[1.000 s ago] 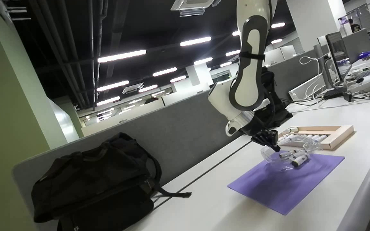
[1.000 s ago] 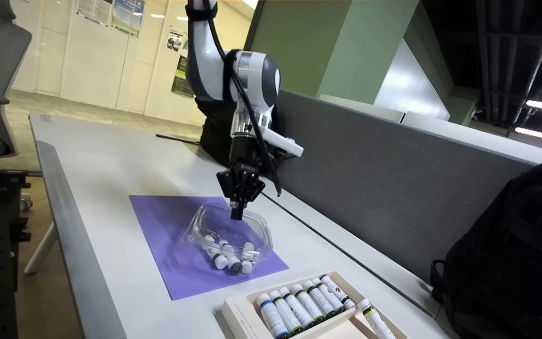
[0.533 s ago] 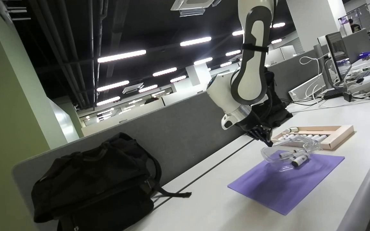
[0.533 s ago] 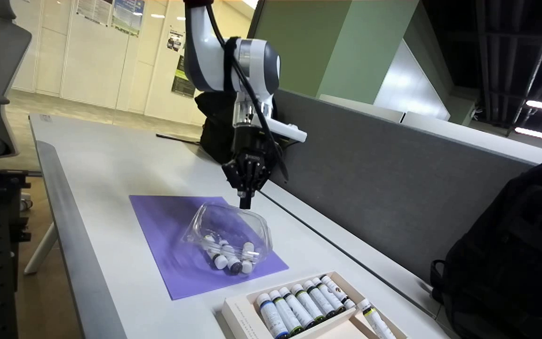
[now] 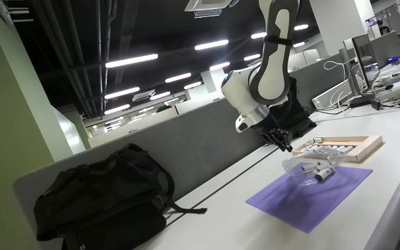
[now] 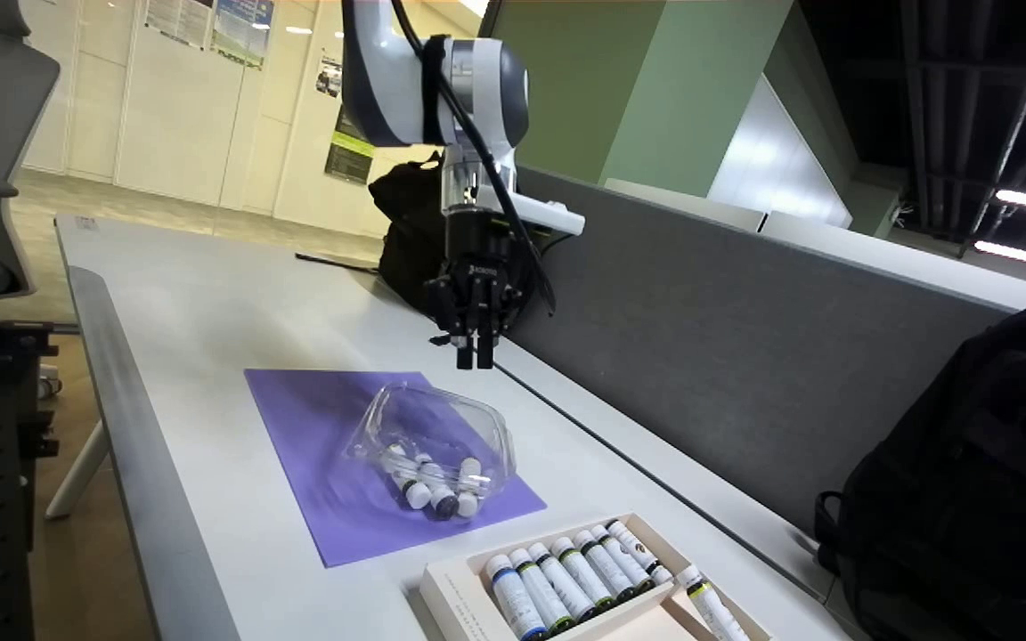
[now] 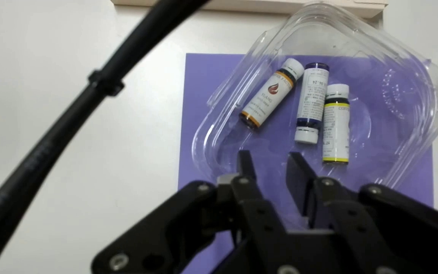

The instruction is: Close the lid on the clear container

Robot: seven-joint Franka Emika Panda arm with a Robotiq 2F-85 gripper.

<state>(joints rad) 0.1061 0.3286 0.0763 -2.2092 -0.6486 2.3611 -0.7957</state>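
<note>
While in an exterior view the beige tray [image 6: 452,589] sits nearest, the clear container [image 6: 440,450] rests on the purple mat [image 6: 299,418] between the counter's [image 6: 192,312] grey-trimmed edge and the one along the partition [image 6: 727,312]; whether its lid [image 6: 468,416] is fastened, I cannot tell. Beyond, the jaws have risen and parted slightly.

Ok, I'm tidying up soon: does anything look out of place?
Yes: in an exterior view, a stray bottle lies outside the neat row of bottles in the beige tray, spoiling its otherwise orderly look. No spill shows.

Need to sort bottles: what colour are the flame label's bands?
Orange bands, clearest in the wrist view.
</note>
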